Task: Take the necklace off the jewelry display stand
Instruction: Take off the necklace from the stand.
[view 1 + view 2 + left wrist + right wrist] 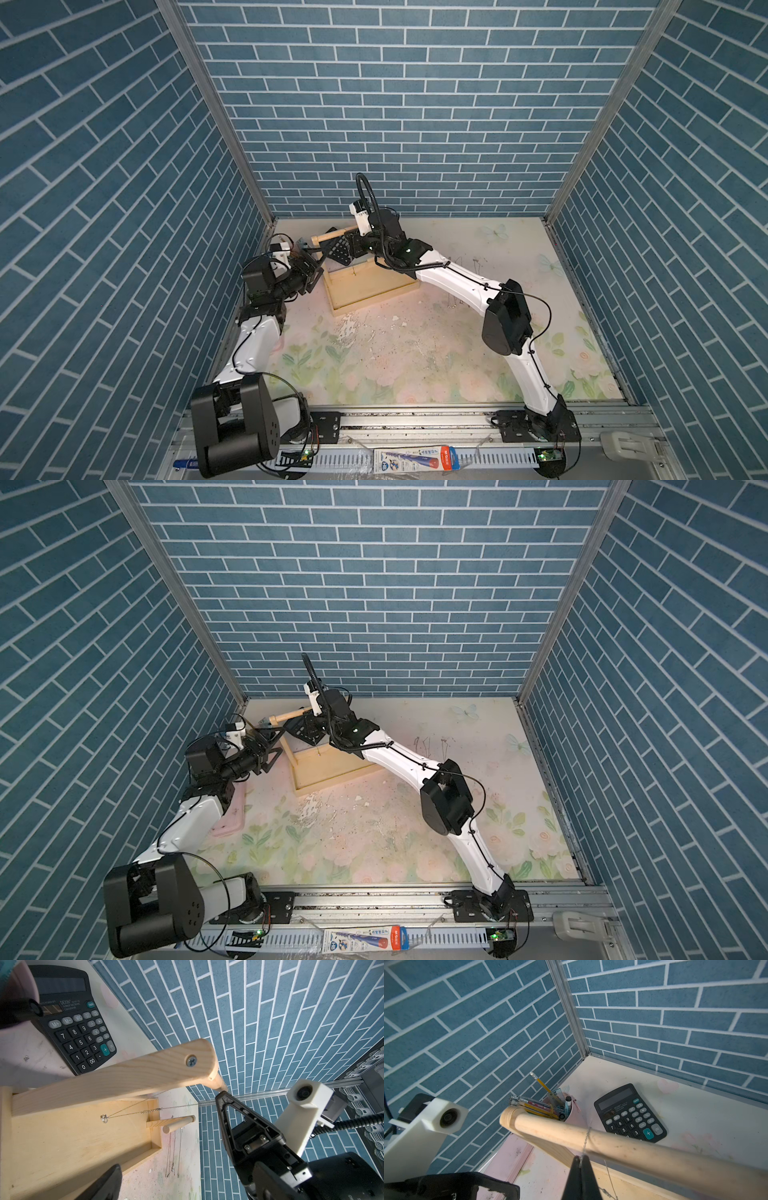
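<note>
The jewelry display stand (374,286) (332,766) is pale wood and stands at the back left of the table, in both top views. A thin silver necklace (586,1136) loops over its upper dowel bar (633,1151). My right gripper (580,1160) (338,249) is shut on the chain just under that bar. In the left wrist view the chain runs taut from the right gripper's fingers (223,1095) down to a small pendant (104,1119) over the tray base. My left gripper (187,1167) (311,259) is open beside the tall upright (124,1080), holding nothing.
A black calculator (631,1113) (79,1032) lies behind the stand near the back corner. A pink pencil cup (560,1109) full of pencils stands next to it. Several other necklaces (172,1157) lie on the table to the right of the stand. A pink tray (228,820) lies under my left arm.
</note>
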You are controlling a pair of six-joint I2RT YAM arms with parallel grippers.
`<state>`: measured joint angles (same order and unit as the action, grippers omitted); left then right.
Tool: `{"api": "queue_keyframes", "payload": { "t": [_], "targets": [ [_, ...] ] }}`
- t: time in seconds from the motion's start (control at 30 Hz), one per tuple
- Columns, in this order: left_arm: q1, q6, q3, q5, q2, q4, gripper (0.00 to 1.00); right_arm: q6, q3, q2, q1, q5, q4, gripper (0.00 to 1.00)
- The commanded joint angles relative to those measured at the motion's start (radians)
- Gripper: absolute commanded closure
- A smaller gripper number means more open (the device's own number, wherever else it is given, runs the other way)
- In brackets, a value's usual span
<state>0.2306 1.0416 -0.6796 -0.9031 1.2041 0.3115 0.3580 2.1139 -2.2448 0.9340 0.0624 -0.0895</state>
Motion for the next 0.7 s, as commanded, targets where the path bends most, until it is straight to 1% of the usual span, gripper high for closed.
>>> {"api": "queue_keyframes", "payload": {
  "t": [0.0, 0.07, 0.67],
  "targets": [
    [0.006, -0.008, 0.007, -0.015, -0.006, 0.015, 0.01, -0.034, -0.012, 0.044, 0.006, -0.02, 0.007, 1.0],
    [0.006, -0.008, 0.008, -0.015, -0.008, 0.016, 0.01, -0.037, -0.012, 0.079, 0.006, -0.022, 0.007, 1.0],
    [-0.014, -0.013, 0.003, -0.022, -0.015, 0.02, 0.01, -0.068, -0.003, 0.11, 0.005, -0.049, -0.012, 1.0]
  ]
}}
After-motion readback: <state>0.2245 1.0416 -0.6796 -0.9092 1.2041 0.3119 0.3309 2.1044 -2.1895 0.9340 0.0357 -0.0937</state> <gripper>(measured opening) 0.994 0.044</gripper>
